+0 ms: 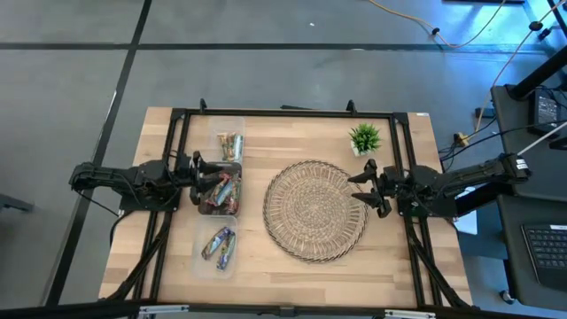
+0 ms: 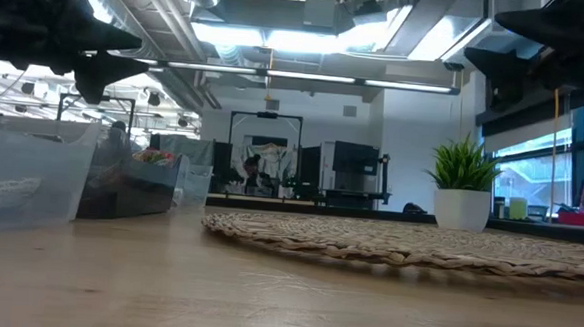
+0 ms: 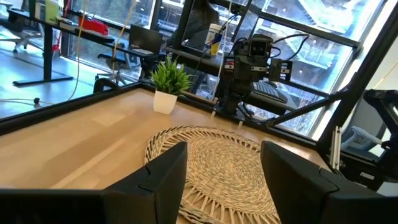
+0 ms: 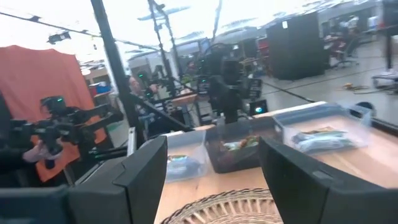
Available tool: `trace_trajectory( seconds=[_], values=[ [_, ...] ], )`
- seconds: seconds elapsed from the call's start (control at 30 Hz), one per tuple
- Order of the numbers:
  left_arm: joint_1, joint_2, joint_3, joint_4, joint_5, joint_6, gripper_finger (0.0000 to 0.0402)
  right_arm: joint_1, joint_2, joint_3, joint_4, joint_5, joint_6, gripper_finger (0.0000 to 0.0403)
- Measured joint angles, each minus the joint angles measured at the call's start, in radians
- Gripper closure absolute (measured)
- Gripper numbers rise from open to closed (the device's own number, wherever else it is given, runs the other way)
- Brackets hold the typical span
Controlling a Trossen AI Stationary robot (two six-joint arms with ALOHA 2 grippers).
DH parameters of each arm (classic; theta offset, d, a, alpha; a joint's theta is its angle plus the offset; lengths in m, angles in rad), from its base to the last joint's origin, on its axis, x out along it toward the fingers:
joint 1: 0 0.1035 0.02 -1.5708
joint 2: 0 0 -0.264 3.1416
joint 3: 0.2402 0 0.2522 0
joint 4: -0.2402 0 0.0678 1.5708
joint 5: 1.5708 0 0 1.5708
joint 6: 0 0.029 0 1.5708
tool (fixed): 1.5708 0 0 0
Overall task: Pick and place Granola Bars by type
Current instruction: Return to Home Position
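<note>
The left end effector hovers with its fingers partly open and nothing between them. It sits just over the outer side of the dark middle bin, level above the table rather than reaching down. That fits an arm pulling in to rest, not one going for a grasp. In its own wrist view the two fingers frame only bare weave. The granola bars lie sorted in a row of three containers along the left side. Green-gold wrappers are in the top clear bin, and a jumble of mixed colours fills the dark middle bin. Blue and purple wrappers are in the bottom clear bin. Keeping each kind in its own bin is what the job asks for. The middle bin's mix suggests it is either the supply or a third group, and I cannot tell which. Beyond the bins the round woven mat lies bare at the centre of the table. At its right rim the right end effector waits, also partly open and empty, facing the bins. The small potted plant stands apart near the far right corner.
</note>
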Motion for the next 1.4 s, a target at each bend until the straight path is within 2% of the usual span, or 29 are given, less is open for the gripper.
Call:
trace_trajectory(
  seconds=[0.13, 0.67, 0.97, 1.4],
  values=[
    [0.000, 0.000, 0.000, 0.000, 0.001, 0.000, 0.0204, 0.000, -0.104, 0.000, -0.110, 0.046, 0.003, 0.0150],
    [0.000, 0.000, 0.000, 0.000, 0.002, -0.007, 0.0207, 0.000, -0.475, 0.000, -0.399, 0.048, -0.049, 0.0150],
    [0.000, 0.001, 0.000, 0.000, 0.002, -0.008, 0.0204, 0.000, -0.484, 0.000, -0.389, 0.015, -0.106, 0.0150],
    [0.000, 0.001, 0.000, 0.000, 0.002, -0.008, 0.0204, 0.001, -0.480, 0.000, -0.473, -0.006, -0.075, 0.0150]
  ],
)
